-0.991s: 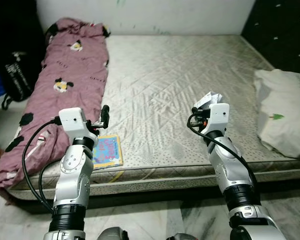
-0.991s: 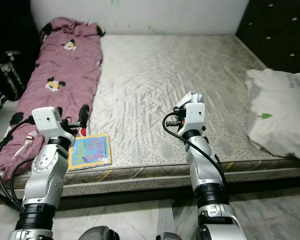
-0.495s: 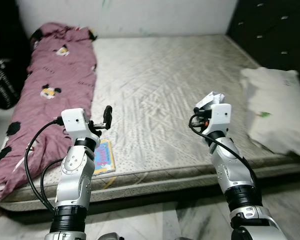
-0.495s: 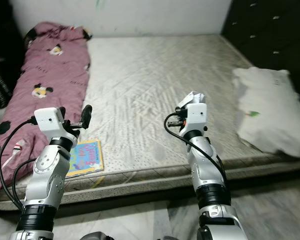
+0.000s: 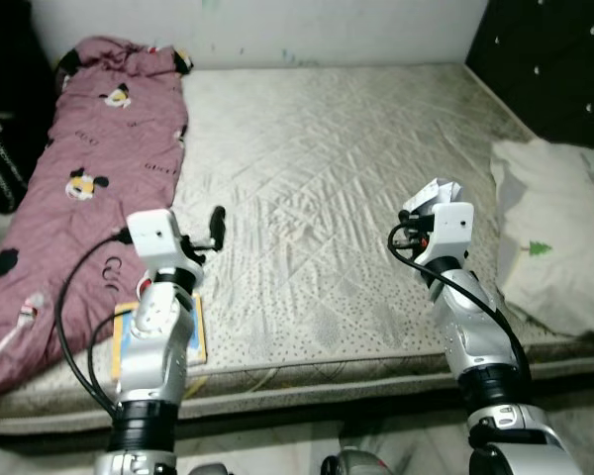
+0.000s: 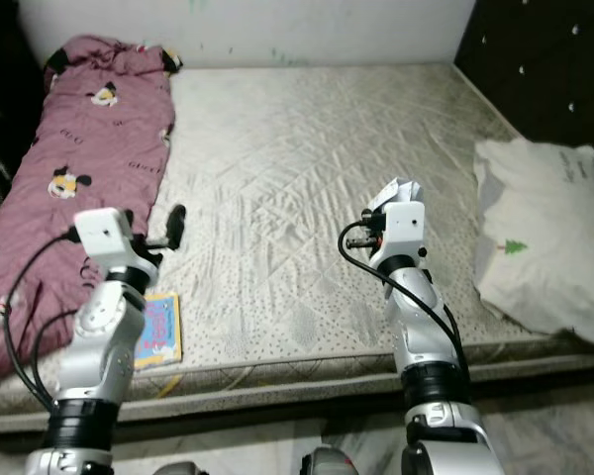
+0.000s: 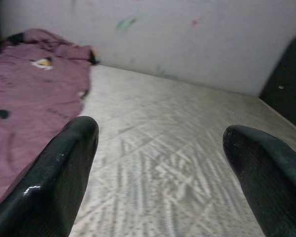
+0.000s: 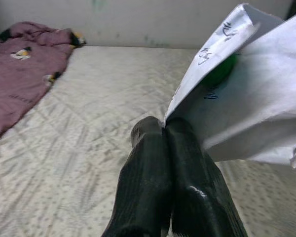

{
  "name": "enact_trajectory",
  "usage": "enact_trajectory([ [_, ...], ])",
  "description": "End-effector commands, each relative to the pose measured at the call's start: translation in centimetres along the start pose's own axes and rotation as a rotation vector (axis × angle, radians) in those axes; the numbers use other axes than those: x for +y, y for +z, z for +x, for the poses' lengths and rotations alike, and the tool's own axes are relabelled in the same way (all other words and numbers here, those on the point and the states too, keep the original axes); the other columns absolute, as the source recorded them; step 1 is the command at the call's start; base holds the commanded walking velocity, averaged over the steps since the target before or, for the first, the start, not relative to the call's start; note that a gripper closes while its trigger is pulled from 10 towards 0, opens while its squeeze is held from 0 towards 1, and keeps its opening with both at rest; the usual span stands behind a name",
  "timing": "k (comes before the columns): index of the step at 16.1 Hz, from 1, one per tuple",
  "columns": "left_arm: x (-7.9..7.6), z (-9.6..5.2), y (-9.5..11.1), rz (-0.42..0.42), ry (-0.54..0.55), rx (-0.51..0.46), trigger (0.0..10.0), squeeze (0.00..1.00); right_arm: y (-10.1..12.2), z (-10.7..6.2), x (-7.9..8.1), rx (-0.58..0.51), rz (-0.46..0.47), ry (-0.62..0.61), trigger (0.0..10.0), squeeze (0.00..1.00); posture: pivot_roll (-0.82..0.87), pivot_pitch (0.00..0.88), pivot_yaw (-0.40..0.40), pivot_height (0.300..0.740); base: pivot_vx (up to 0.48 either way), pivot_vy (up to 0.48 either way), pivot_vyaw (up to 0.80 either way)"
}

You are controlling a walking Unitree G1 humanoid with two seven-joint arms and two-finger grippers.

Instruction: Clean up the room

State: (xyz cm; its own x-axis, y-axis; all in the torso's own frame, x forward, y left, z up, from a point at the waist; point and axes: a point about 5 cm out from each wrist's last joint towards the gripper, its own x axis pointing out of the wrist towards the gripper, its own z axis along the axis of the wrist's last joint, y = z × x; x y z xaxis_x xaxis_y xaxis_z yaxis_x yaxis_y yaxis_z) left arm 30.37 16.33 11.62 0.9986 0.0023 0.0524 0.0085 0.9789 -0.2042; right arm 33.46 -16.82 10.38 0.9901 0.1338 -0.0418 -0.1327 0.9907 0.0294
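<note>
A: Mattress (image 5: 317,178) looks mostly bare. Pink blanket (image 5: 89,158) heaped along its left edge, white pillow (image 5: 554,237) lying at the right, book (image 6: 156,332) at the near edge.

B: So little is done. Right tool (image 8: 165,131) pinches crumpled paper (image 8: 246,89) above the mattress; left tool (image 7: 160,143) gapes wide, holding nothing. Open room ahead.

light: even, soft | shadows: faint | wrist views: slightly blurred
</note>
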Motion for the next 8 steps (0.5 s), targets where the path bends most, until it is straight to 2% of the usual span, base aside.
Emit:
enact_trajectory([
  [1, 0.56, -0.20, -0.09, 0.014, 0.015, 0.008, 10.0, 0.00, -0.07, 0.12, 0.68, 0.000, 0.001, 0.021, 10.0, 0.00, 0.02, 0.000, -0.006, 0.740, 0.000, 0.000, 0.00],
  [3, 0.54, -0.22, -0.16, 0.011, 0.017, 0.013, 10.0, 0.00, -0.24, 0.09, 0.69, 0.007, 0.005, 0.021, 10.0, 0.00, 0.02, 0.000, -0.003, 0.740, 0.000, 0.000, 0.00],
  [4, 0.53, -0.27, -0.19, 0.008, 0.016, 0.014, 10.0, 0.00, -0.36, 0.05, 0.73, 0.012, 0.007, 0.021, 10.0, 0.00, 0.02, 0.000, -0.003, 0.740, 0.000, 0.311, -0.67],
  [8, 0.46, -0.20, -0.21, 0.000, 0.009, 0.017, 10.0, 0.00, -0.34, 0.09, 0.70, 0.013, 0.004, 0.016, 10.0, 0.00, 0.02, 0.000, -0.003, 0.740, 0.000, 0.480, -0.73],
])
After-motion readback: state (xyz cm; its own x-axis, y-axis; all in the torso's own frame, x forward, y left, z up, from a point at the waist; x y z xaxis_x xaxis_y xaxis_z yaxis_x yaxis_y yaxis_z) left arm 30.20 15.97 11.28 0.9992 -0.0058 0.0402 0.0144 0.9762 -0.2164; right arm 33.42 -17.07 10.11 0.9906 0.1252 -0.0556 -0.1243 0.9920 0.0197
